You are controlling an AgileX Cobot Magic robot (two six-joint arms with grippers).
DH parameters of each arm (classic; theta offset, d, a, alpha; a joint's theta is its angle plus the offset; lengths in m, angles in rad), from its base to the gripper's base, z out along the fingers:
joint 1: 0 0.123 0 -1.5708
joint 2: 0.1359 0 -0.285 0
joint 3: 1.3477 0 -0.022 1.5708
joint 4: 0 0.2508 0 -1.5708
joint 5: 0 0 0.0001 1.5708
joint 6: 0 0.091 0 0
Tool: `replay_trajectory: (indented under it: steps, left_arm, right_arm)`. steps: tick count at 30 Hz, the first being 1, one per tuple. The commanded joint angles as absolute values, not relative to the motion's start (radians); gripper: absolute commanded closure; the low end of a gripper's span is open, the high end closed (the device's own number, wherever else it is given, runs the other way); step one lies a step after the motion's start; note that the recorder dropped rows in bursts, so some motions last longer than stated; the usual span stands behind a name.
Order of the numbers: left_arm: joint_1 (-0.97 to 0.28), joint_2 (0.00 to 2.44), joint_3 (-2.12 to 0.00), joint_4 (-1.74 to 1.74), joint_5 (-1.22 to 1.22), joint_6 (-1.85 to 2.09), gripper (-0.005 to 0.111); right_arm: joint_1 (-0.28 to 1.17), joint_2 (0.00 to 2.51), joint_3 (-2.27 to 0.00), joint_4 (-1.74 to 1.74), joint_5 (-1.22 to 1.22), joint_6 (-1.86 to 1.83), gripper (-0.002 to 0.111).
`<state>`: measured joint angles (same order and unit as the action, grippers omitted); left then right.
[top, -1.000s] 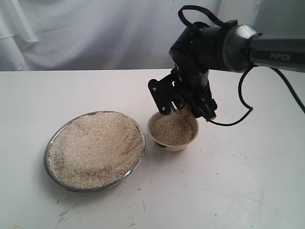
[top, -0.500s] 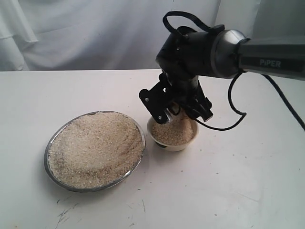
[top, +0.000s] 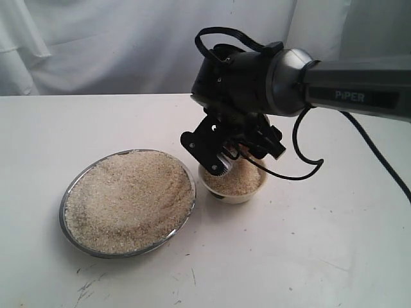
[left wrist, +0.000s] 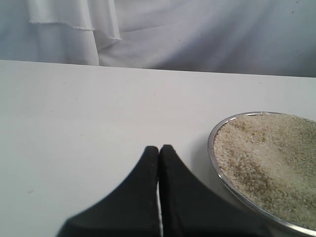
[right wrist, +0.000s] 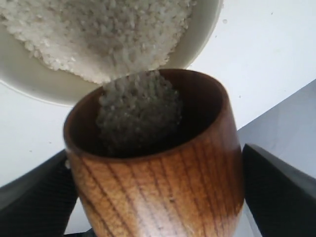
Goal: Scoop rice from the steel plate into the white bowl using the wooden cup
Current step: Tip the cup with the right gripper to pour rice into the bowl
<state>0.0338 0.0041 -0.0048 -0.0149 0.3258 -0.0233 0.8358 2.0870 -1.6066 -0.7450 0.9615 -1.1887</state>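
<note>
Right fingers point(right wrist: 281, 192) stand wide on either side of the wooden cup point(right wrist: 163, 187), holding it tipped with its mouth over the white bowl point(top: 247, 194). Some rice point(right wrist: 138, 111) sits inside the cup near its lip, and more lies heaped in the bowl below. Just beside the bowl, on the white surface point(top: 321, 244), the steel plate point(top: 64, 205) is piled with rice too. Left fingers point(left wrist: 173, 197) are pressed together with nothing between them, well above the surface near the plate's rim.
</note>
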Motion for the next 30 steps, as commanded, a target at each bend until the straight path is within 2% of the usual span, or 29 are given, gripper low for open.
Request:
replay_trajectory:
  steps: [1, 30]
  left_arm:
    - [0.036, 0.0, 0.0, -0.016, 0.319, -0.024, 0.107]
    - [0.036, 0.0, 0.0, -0.016, 0.319, -0.024, 0.107]
  right_arm:
    - [0.846, 2.071, -1.602, -0.801, 0.973, -1.205, 0.108]
    - [0.895, 2.046, -1.602, -0.964, 1.002, -1.235, 0.108]
